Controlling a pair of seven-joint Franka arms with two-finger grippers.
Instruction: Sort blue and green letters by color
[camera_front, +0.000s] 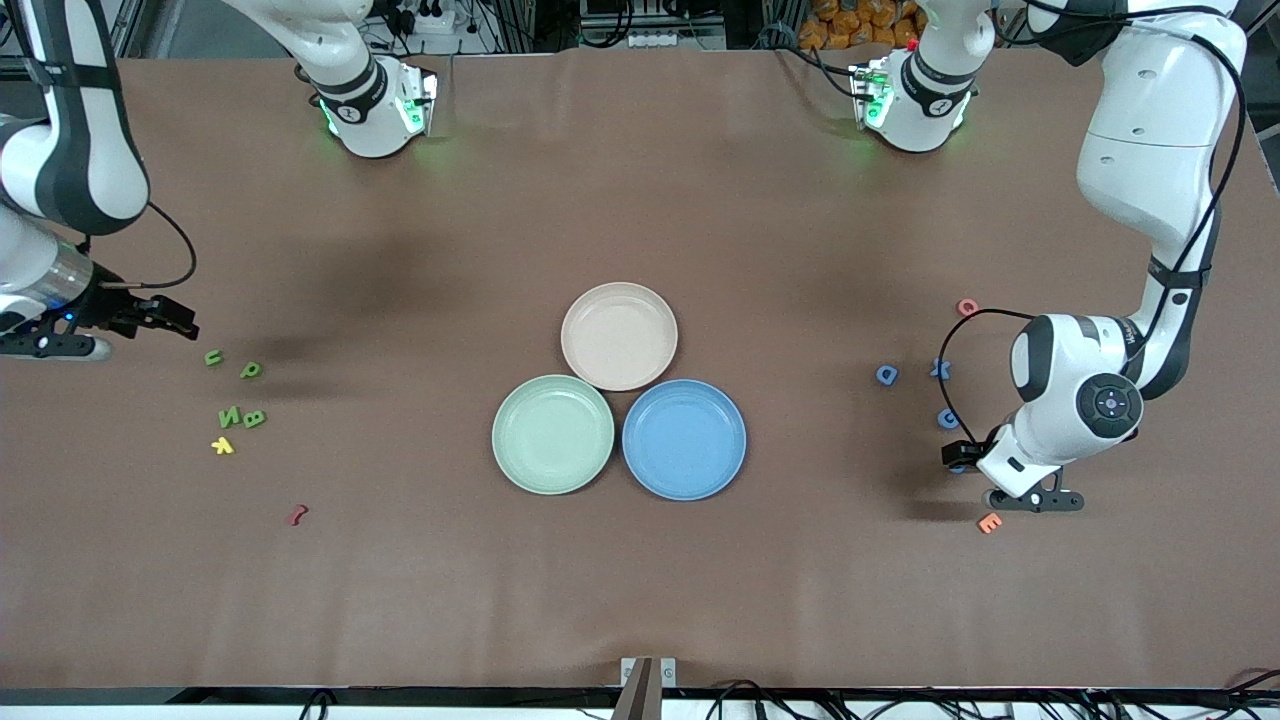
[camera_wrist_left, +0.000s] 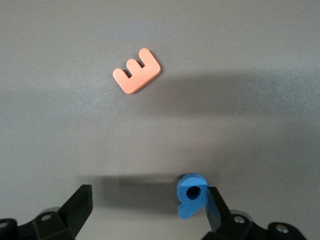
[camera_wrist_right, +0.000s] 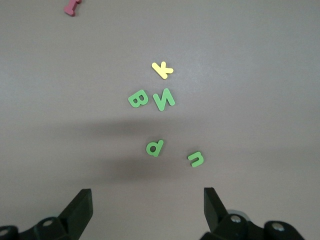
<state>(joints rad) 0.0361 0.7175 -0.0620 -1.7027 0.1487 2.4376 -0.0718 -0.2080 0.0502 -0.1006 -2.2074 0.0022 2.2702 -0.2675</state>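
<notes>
Brown table (camera_front: 640, 560), three plates at frame center, letters at both ends.
Left gripper (camera_wrist_left: 150, 210), jaws wide, sits low at lower right of the frame with the blue lowercase g (camera_wrist_left: 192, 196) touching one finger; right gripper (camera_wrist_right: 148, 210), jaws wide, hovers at left edge above the green letters (camera_wrist_right: 159, 147); blue D, X, G (camera_front: 887, 374) lie at right.

Overall light: bright and even across the brown worktop (camera_front: 640, 560), coming from overhead.
Shadows, front view: soft dark patches beside each arm; a broad blurred one stretches toward the plates from the right arm's end.
Shadows, wrist views: a wide soft-edged band crosses the worktop under each camera; the orange letter (camera_wrist_left: 137, 73) casts almost none.
Glare: green glow from base lights (camera_front: 410, 115) spills onto the worktop; mild sheen on the blue plate (camera_front: 684, 439).
Focus: front view sharp; in the left wrist view the fingers (camera_wrist_left: 75, 210) are slightly soft.
Colour cast: wrist views render the worktop grey instead of brown.
</notes>
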